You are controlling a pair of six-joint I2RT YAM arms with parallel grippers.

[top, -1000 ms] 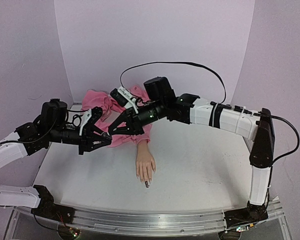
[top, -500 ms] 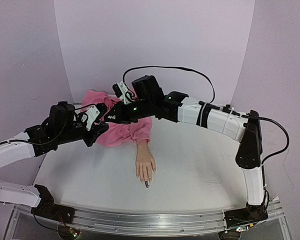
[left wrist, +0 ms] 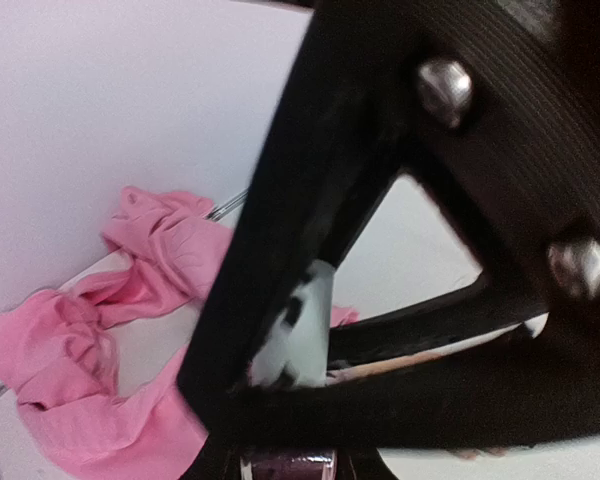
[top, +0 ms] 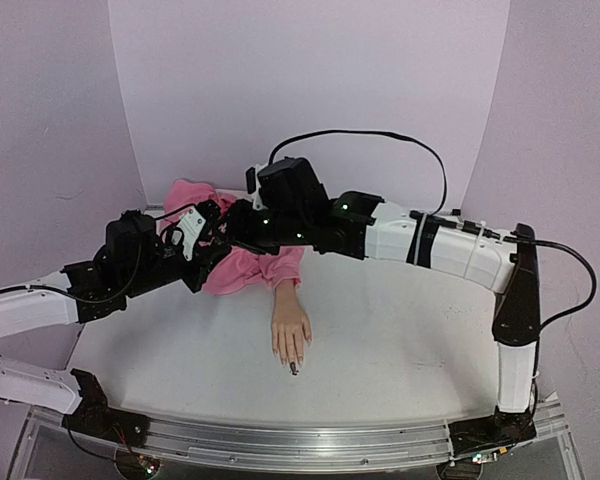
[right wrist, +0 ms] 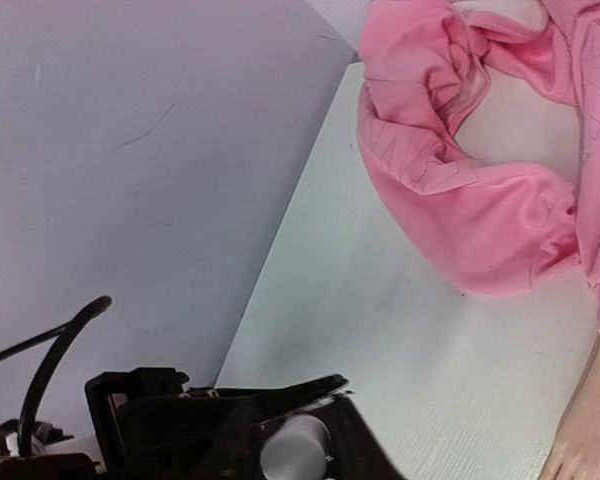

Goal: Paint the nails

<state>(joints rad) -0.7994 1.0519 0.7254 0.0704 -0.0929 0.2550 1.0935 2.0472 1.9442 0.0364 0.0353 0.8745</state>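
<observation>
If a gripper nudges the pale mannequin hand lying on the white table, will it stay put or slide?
Probably slides or pivots: the pale mannequin hand lies flat on the smooth white table, with no clamp visible. The bunched pink cloth sleeve looks floppy, so it likely anchors little.

Top view, here's the tally. Two arms: left arm (top: 40, 305) reaching in from nine o'clock, right arm (top: 450, 245) from three. Two grippers: left gripper (top: 212, 240) and right gripper (top: 235, 222), tip to tip at about eleven o'clock. One table (top: 400, 340). One hand (top: 290, 330) at centre, and one sleeve (top: 245, 270) at its twelve. One dark nail (top: 294, 368) at the hand's six; the pale nails are too small to count. One cable (top: 380, 133) at twelve o'clock above the right arm.
</observation>
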